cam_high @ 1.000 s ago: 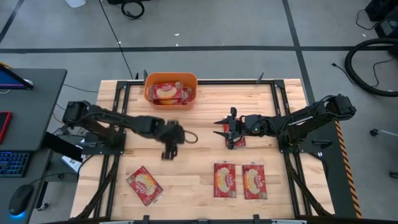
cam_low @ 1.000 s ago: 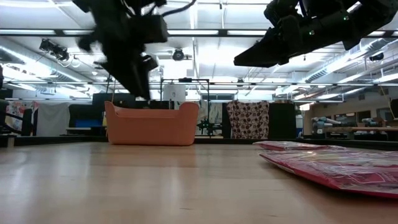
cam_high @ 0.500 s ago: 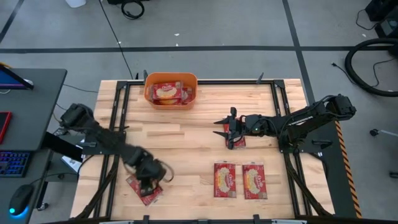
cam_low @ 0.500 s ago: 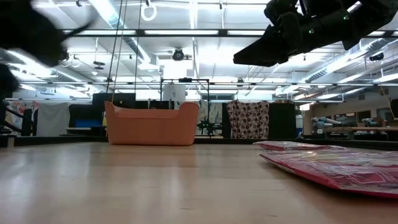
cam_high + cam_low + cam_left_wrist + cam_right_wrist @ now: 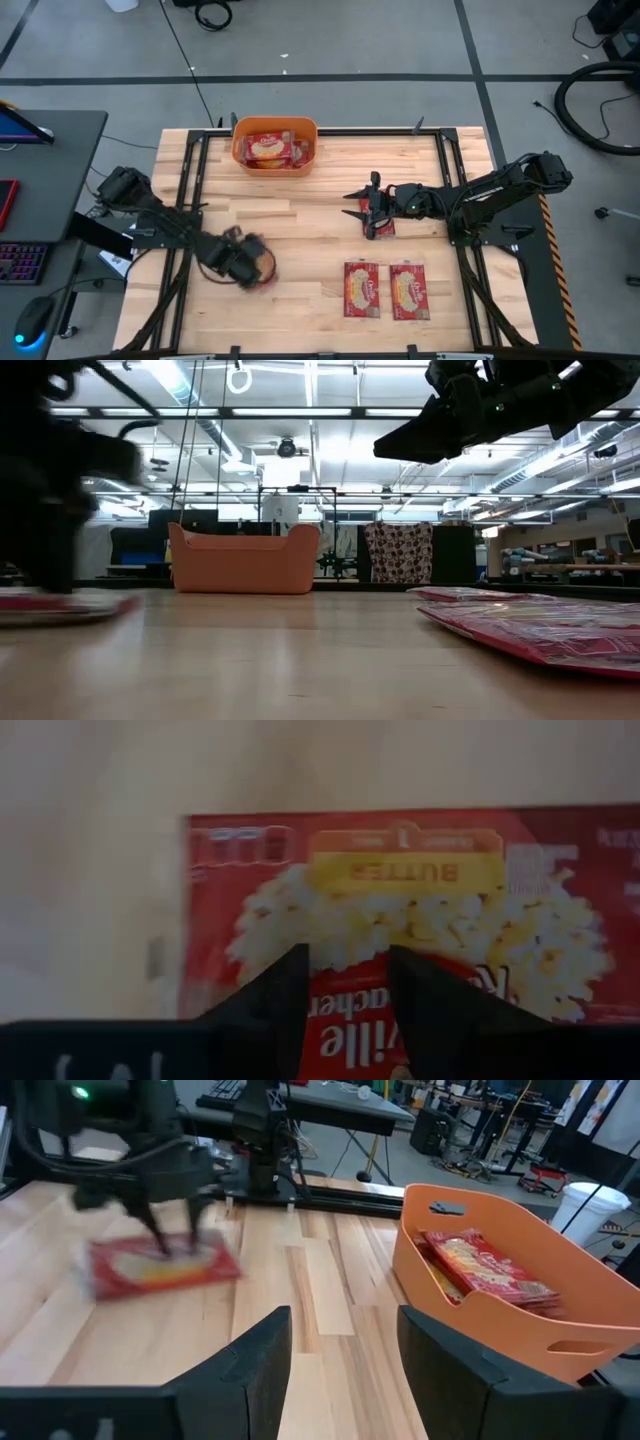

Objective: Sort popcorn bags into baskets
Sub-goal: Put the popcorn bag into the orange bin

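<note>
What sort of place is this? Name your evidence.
Probably a robotics lab or workshop: bare ceiling ducts, workbenches crowded with equipment, and a computer keyboard on a desk beside the wooden table.

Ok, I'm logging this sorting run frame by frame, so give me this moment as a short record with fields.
left gripper: fingertips on top of a popcorn bag, at the table's front left; sliding it, not gripping
right gripper: open, hovering mid-table over another bag
basket: orange basket at the table's far edge, holding bags
loose bags: two bags flat side by side, front right
table: wooden table
</note>
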Robot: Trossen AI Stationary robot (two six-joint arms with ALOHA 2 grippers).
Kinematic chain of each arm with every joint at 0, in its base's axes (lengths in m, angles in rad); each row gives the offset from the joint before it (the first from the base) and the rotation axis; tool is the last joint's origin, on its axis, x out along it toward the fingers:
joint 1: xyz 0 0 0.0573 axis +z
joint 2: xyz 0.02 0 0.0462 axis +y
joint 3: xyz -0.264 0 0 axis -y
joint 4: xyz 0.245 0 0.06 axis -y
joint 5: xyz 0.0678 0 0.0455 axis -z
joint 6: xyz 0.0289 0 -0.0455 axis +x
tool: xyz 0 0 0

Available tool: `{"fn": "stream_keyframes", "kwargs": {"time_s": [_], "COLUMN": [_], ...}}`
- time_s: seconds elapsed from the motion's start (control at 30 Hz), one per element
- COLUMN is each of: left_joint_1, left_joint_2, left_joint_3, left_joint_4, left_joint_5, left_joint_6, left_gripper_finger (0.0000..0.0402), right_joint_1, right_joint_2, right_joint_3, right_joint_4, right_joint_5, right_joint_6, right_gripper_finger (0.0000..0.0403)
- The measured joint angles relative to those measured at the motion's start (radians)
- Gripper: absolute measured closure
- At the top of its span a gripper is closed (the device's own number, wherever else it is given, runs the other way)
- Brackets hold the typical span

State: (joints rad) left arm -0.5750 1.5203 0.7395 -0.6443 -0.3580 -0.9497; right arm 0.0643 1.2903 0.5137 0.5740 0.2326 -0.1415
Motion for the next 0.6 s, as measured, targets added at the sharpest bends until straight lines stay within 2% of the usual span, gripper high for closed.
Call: {"fn": "stream_keyframes", "kwargs": {"time_s": [0.07,0.13,0.3,0.47,0.6], "left_joint_1": [0.024,0.045,0.072,0.073,0.074], "left_joint_2": [0.0,0.0,0.0,0.013,0.052], "left_joint_3": [0.01,0.036,0.099,0.094,0.07], "left_joint_4": [-0.01,-0.003,-0.009,-0.033,-0.044], "left_joint_5": [-0.139,-0.205,-0.245,-0.318,-0.323], "left_joint_6": [0.004,0.073,0.419,0.813,1.091], "left_gripper_finger": [0.026,0.026,0.026,0.026,0.0256], "right_joint_1": [0.0,0.0,0.0,0.0,0.001], "right_joint_2": [0.0,0.0,0.0,0.0,0.0], "right_joint_3": [0.0,0.0,0.0,0.0,0.0], "right_joint_4": [0.0,0.0,-0.001,-0.001,-0.001], "right_joint_5": [0.0,0.0,0.0,0.0,-0.002], "right_joint_6": [-0.002,-0.01,-0.011,-0.011,-0.011], "right_gripper_finger": [0.0215,0.0215,0.0215,0.0215,0.0215]}}
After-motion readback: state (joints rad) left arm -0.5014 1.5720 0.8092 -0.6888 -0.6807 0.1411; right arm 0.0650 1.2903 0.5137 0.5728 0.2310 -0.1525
